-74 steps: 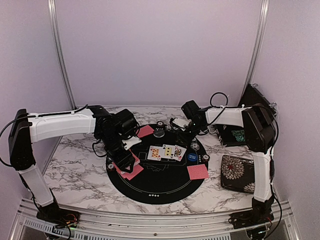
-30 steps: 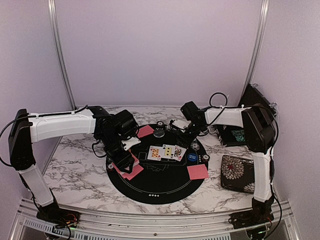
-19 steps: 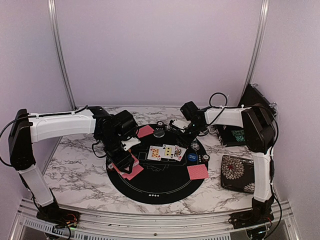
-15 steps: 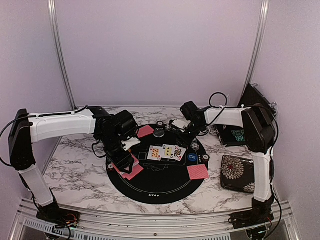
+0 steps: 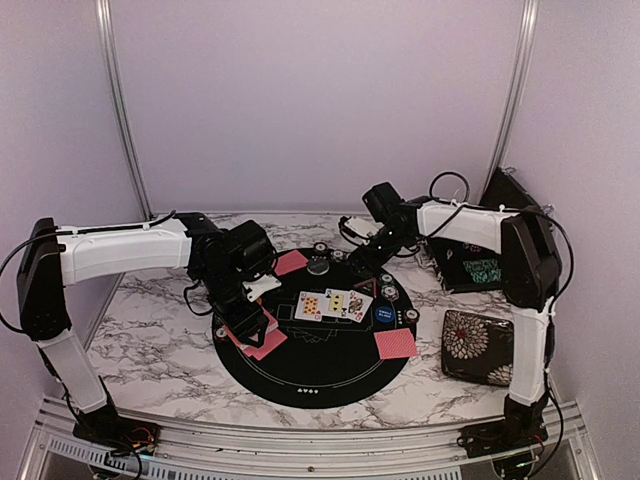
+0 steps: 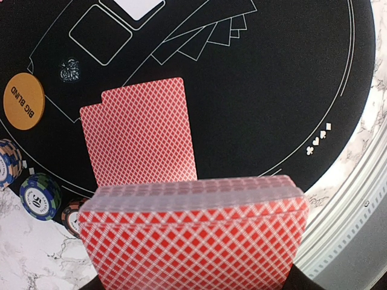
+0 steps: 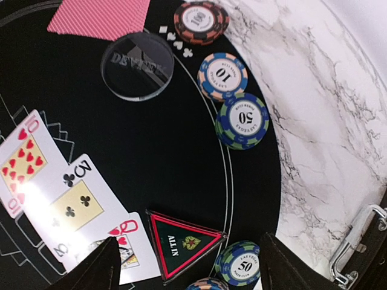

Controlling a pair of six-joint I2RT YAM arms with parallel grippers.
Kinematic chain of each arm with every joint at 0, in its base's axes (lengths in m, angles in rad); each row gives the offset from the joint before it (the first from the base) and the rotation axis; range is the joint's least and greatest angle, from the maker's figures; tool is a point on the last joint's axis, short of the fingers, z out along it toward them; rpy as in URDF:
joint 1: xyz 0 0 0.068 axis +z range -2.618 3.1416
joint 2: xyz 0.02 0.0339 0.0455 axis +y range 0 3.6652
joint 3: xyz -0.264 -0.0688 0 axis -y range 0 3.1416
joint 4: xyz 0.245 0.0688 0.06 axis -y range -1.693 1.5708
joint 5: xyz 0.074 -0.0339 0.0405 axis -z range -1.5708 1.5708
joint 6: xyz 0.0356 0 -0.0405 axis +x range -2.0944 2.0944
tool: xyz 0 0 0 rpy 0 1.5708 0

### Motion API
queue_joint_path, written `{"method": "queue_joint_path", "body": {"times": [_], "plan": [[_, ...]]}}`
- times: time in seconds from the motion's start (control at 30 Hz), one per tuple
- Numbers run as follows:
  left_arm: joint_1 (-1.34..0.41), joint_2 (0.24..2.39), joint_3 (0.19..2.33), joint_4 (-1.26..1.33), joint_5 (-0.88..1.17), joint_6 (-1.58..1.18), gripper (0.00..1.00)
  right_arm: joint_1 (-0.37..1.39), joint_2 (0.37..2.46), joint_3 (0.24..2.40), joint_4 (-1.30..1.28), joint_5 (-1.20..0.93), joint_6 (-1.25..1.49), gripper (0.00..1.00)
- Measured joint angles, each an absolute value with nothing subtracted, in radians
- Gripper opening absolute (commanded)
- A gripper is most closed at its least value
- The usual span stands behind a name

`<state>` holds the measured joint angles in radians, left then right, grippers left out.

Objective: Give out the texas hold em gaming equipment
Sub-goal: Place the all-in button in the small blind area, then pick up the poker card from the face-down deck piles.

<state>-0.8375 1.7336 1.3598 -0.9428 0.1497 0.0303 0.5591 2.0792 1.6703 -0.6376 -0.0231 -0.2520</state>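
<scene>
You have three face-up cards [image 7: 54,181] in a row at the middle of the mat [image 5: 310,385]; three lots of face-down cards [image 5: 395,345] lie round them; one blue button [image 5: 383,315], one orange button [image 6: 24,101], one black triangle marker [image 7: 184,241]; your right wrist view shows four striped chips [image 7: 223,75] and part of a fifth; your left gripper [image 5: 243,305] is clamped on the deck [image 6: 193,241] over the mat's left side; your right gripper [image 5: 362,260] hangs above the triangle marker, jaws spread wide, holding nothing.
</scene>
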Motion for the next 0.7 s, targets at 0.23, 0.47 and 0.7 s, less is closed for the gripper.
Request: {"method": "queue_joint_path", "body": {"times": [0.23, 0.47, 0.7], "plan": [[-0.838, 1.734, 1.36, -0.943, 0.152, 0.03, 0.55, 0.561, 1.975, 1.666, -0.651, -0.118, -0.08, 0.76], [-0.838, 1.734, 1.36, -0.943, 0.157, 0.03, 0.55, 0.603, 1.86, 1.536, -0.585, -0.274, 0.129, 0.7], [-0.838, 1.734, 1.36, -0.943, 0.157, 0.03, 0.55, 0.683, 1.792, 1.279, -0.353, -0.501, 0.387, 0.66]]}}
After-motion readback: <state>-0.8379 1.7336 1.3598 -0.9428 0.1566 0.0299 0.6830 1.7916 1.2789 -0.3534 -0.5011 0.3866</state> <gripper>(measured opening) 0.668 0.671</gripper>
